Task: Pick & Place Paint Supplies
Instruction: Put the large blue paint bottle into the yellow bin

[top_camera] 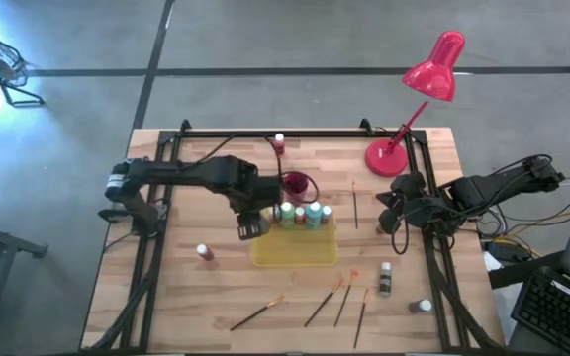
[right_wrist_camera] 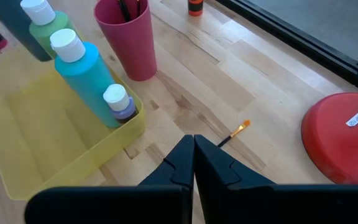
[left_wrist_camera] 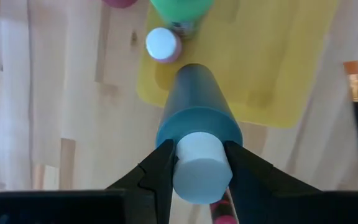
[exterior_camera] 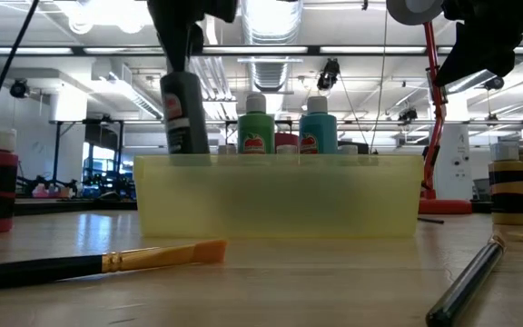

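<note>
My left gripper (top_camera: 250, 227) hangs over the left end of the yellow tray (top_camera: 295, 255), shut on a dark blue-grey paint bottle (left_wrist_camera: 194, 99) with a white cap. In the low view this bottle (exterior_camera: 184, 109) hangs with its base about level with the tray's rim. A green bottle (exterior_camera: 255, 127), a light blue bottle (exterior_camera: 318, 127) and a small white-capped one (right_wrist_camera: 120, 106) stand upright on their bases along the tray's far wall. Several brushes (top_camera: 323, 305) lie flat near the table's front edge. My right gripper (right_wrist_camera: 193, 155) waits shut above the table, right of the tray. My left gripper pinches the bottle's white cap (left_wrist_camera: 197, 174) between its two fingers (left_wrist_camera: 160, 171), one on each side. The fingers come from above, pointing down. The bottle hangs upright below them, over the tray's left end, lifted clear of the table.
A magenta cup (top_camera: 297, 185) stands just beyond the tray. Loose bottles stand at the far edge (top_camera: 279, 143), left of the tray (top_camera: 204, 253) and at the front right (top_camera: 385, 279). A red desk lamp (top_camera: 389, 156) stands at the back right. One brush (top_camera: 354, 203) lies right of the tray.
</note>
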`<action>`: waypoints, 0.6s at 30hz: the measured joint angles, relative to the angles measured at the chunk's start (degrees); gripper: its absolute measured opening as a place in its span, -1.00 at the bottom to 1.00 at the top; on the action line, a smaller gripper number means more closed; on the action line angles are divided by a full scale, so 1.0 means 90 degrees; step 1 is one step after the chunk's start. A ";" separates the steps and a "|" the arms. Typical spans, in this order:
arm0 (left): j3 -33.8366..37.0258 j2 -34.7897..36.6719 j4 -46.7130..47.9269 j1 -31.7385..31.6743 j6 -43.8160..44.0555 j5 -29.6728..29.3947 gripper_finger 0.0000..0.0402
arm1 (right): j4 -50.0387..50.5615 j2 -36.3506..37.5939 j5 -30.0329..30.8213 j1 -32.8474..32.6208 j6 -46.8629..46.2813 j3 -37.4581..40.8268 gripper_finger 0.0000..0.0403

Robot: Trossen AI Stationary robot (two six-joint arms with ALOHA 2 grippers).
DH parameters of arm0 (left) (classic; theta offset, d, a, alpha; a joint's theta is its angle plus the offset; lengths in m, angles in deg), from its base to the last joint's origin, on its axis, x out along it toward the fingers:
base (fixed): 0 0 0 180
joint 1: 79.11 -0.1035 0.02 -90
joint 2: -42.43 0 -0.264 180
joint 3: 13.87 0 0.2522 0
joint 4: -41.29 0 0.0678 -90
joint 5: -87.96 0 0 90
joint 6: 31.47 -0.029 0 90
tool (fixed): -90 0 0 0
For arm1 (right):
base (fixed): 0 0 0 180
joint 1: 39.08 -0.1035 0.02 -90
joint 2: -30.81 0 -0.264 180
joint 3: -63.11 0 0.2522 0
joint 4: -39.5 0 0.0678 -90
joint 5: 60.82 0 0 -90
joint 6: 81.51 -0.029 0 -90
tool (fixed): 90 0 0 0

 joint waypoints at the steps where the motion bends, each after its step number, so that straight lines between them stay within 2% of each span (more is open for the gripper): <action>1: 0.0000 -0.0049 -0.0004 -0.0031 -0.0038 -0.0018 -0.38 | 0.0000 0.0000 -0.0002 -0.0002 0.0000 0.0002 -0.96; 18: 0.0007 -0.0713 -0.0051 -0.0444 -0.0377 -0.0120 -0.38 | -0.0001 0.0000 -0.0002 -0.0002 -0.0002 0.0000 -0.96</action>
